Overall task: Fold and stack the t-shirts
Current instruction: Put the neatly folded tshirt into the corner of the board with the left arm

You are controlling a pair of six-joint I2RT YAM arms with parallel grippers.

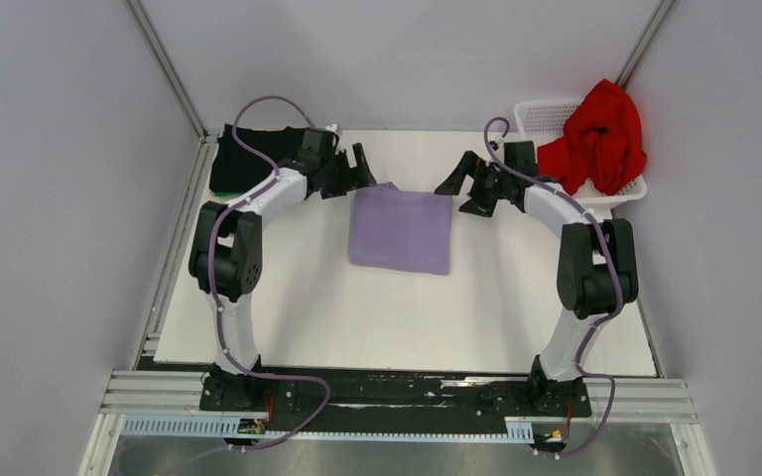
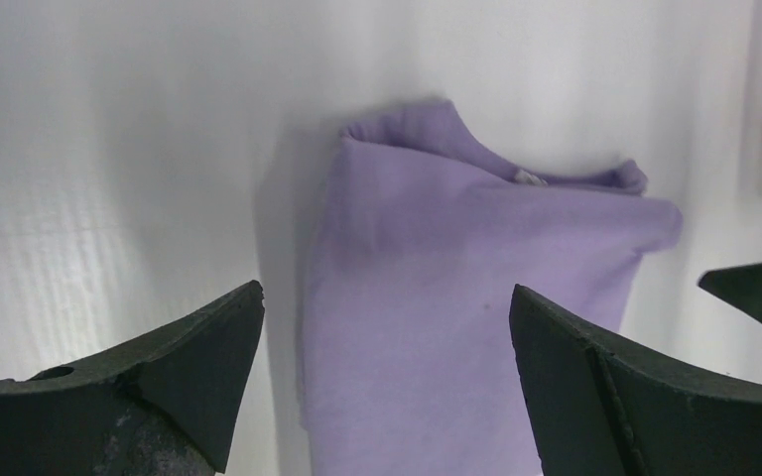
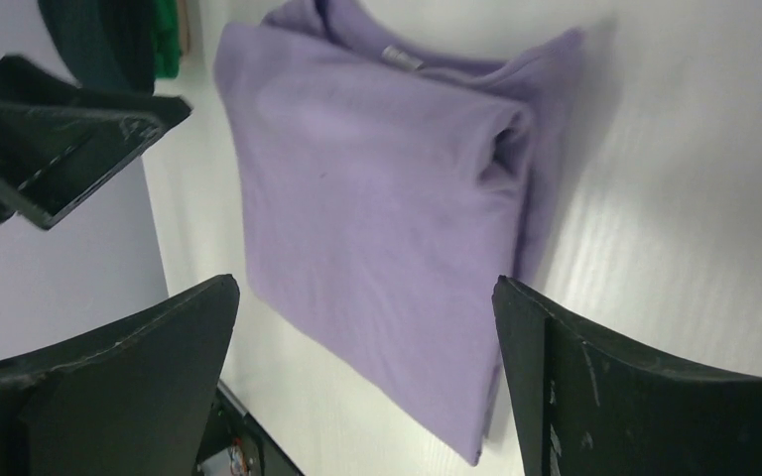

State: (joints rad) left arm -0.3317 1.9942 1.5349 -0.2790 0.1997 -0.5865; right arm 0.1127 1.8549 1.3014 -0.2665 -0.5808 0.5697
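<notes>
A lavender-purple t-shirt lies folded into a rectangle on the white table, its collar end towards the back. My left gripper hovers open just off its back left corner. My right gripper hovers open off the back right corner. Neither holds anything. In the left wrist view the folded shirt lies beyond the spread jaws of the left gripper. The right wrist view shows the shirt past the open right gripper. A folded black t-shirt lies at the back left. A bright red t-shirt is bunched in the basket.
A white plastic lattice basket stands at the back right corner, partly off the table. Grey walls and metal frame posts close in the back and sides. Both arm bases sit on the rail at the near edge.
</notes>
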